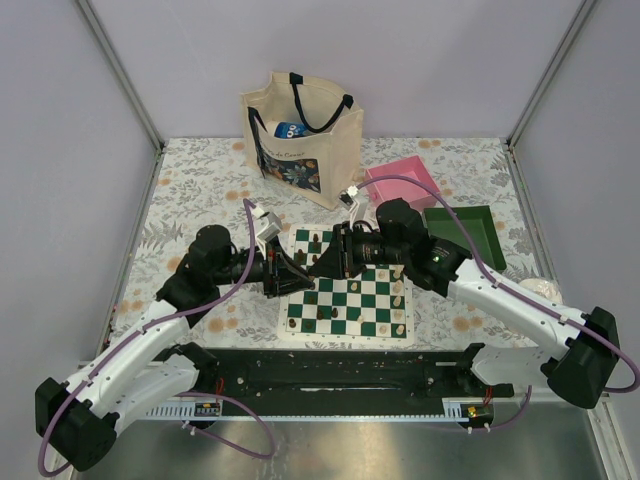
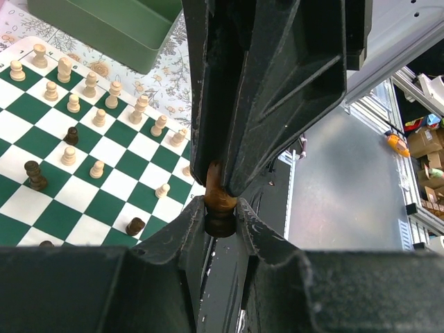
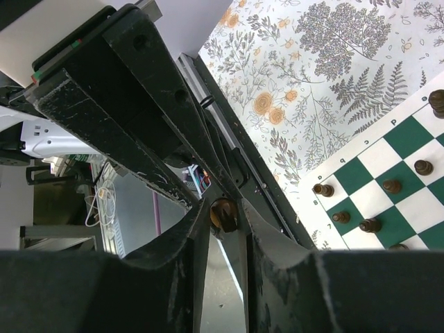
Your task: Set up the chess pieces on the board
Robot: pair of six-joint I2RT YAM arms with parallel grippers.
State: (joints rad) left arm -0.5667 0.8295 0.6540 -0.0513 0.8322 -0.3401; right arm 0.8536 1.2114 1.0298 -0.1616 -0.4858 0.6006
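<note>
Both grippers meet tip to tip above the left part of the board. My left gripper is shut on a dark brown chess piece, which stands clamped between its fingertips. The right gripper comes from the opposite side, and its jaws have shut around the same dark piece. Cream pieces stand in rows on the board on the side by the green tray. Dark pieces stand on the board's edge squares.
A cream tote bag stands at the back. A pink tray lies behind the board's back right corner and a green tray right of the board; the green tray borders the cream rows. A black rail runs along the near edge.
</note>
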